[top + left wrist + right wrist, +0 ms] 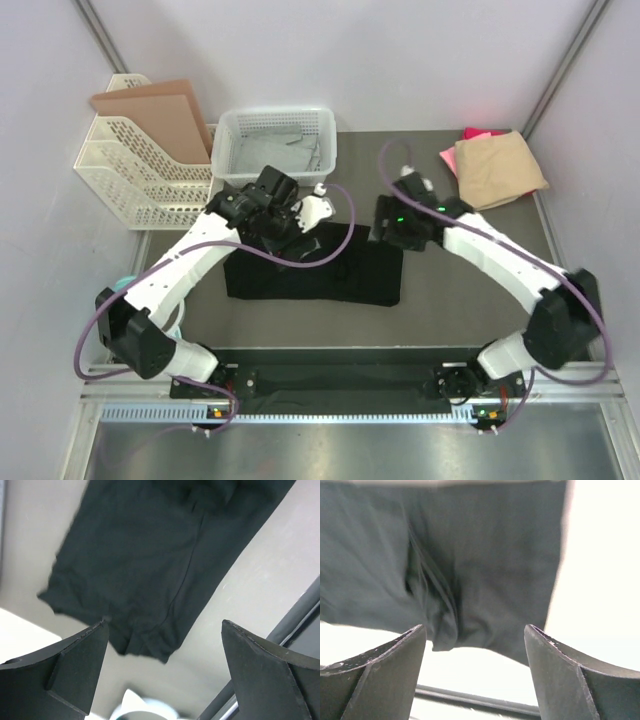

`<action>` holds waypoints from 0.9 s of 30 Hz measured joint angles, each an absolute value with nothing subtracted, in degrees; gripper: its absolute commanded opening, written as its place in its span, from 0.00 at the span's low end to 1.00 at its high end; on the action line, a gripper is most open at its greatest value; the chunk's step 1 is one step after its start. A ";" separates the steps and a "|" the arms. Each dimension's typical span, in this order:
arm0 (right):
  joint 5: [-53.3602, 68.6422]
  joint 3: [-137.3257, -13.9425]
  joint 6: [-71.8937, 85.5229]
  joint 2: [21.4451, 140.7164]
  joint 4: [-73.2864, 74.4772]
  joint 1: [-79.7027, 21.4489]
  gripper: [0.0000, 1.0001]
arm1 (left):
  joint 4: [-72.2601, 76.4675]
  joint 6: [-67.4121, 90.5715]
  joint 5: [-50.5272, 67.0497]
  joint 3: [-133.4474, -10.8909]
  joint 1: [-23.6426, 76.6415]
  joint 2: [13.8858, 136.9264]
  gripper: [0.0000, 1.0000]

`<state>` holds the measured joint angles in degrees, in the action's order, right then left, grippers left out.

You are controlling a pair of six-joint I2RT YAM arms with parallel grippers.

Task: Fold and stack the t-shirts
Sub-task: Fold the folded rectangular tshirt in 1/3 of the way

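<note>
Top view, cloth: the black t-shirt (315,270) is lying flat mid-table (470,300), its long axis running from one arm across to the other.
Top view, left gripper (300,228): it is hovering over the shirt's far edge toward its own end, with the cloth spreading below and nearward of it.
Top view, right gripper (385,232): it is hanging at the far corner of the opposite end, so each arm is nearest to its own end.
Top view, stack: the tan t-shirt (497,168) is resting on the pink t-shirt (478,133), well outward of the right gripper.
Left wrist view: the jaws are standing wide with nothing between them, and the black t-shirt (150,565) is lying ahead, a folded corner reaching between the fingertips.
Right wrist view: the jaws are gaping wide and holding nothing, while the black t-shirt (480,555) is filling the space ahead, its edge just short of the fingertips.
Judgement: both hands are looking bound for the shirt's right end, the left one still travelling across to it.
</note>
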<state>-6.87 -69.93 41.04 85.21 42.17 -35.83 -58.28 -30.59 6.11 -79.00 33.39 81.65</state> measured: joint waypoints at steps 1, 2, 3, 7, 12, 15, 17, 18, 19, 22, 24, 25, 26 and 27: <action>-5.63 -68.38 41.19 82.72 40.66 -33.15 0.77 | -58.22 -29.85 6.68 -80.01 34.20 81.93 0.99; -4.05 -66.41 41.41 80.42 38.94 -30.20 0.74 | -58.02 -29.15 7.14 -81.06 35.07 82.32 0.99; -2.68 -64.47 41.65 78.96 37.65 -27.49 0.70 | -57.45 -28.23 7.40 -82.02 36.42 82.91 0.99; 3.86 -60.64 41.95 83.50 34.44 -23.20 0.38 | -56.45 -25.89 8.80 -83.68 41.93 85.67 0.99; 11.33 -60.69 41.32 93.97 32.21 -23.18 0.17 | -55.13 -23.62 10.94 -85.56 49.01 90.59 0.99; 13.74 -61.25 41.06 94.35 32.40 -22.76 0.16 | -53.30 -23.09 10.94 -85.73 51.68 92.64 0.99; 15.07 -62.39 40.73 94.37 32.01 -22.31 0.13 | -51.86 -22.74 11.07 -85.73 52.71 93.73 0.99; 15.68 -62.81 40.56 94.37 31.68 -21.91 0.13 | -51.07 -22.57 11.16 -85.80 53.10 94.35 0.99; 16.40 -63.09 40.45 94.37 31.22 -21.45 0.13 | -50.43 -22.48 11.25 -86.02 53.47 95.11 0.99; 18.39 -63.11 40.14 95.46 29.43 -19.81 0.11 | -48.27 -22.37 11.44 -86.83 54.37 97.97 0.99; 19.55 -63.11 40.01 97.78 28.25 -18.85 0.06 | -46.33 -22.39 11.68 -86.98 54.89 100.33 0.99; 19.92 -63.11 39.99 99.29 27.86 -18.57 0.04 | -45.45 -22.39 11.77 -87.00 55.07 101.56 0.99; 20.32 -63.11 39.86 100.88 27.57 -18.48 0.01 | -44.71 -22.39 11.75 -87.00 55.24 102.74 0.99; 20.67 -63.11 39.68 102.50 27.27 -18.35 0.00 | -44.23 -22.44 11.68 -87.00 55.27 103.74 0.99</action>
